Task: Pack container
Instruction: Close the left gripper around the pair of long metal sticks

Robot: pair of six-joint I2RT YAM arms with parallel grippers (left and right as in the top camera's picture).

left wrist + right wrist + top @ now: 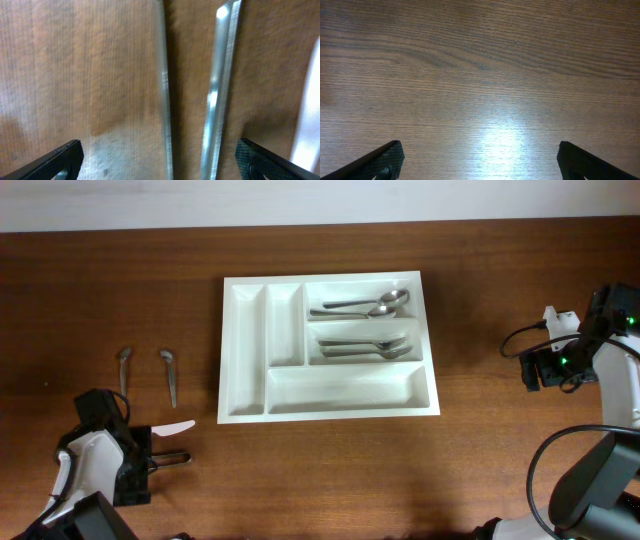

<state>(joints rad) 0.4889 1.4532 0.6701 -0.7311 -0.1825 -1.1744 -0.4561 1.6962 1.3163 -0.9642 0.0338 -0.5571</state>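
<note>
The container (340, 390) lies flat at the middle of the surface (480, 470), its long side running left to right. Spoons (365, 306) lie in the farthest crosswise compartment on its right, forks in the next.

The left end effector (152, 452) is spread wide and holds nothing. It sits low over the near left of the surface, well apart from the container. In its wrist view, two thin metal handles (220, 100) run between the fingers (65, 157), blurred; whether they touch is unclear. A small white piece (176, 425) lies just beside it. The left arm is folded at the near-left corner.

The right end effector (532, 368) is also wide and empty, above bare wood to the container's right. Its arm bends up from the near-right corner.
</note>
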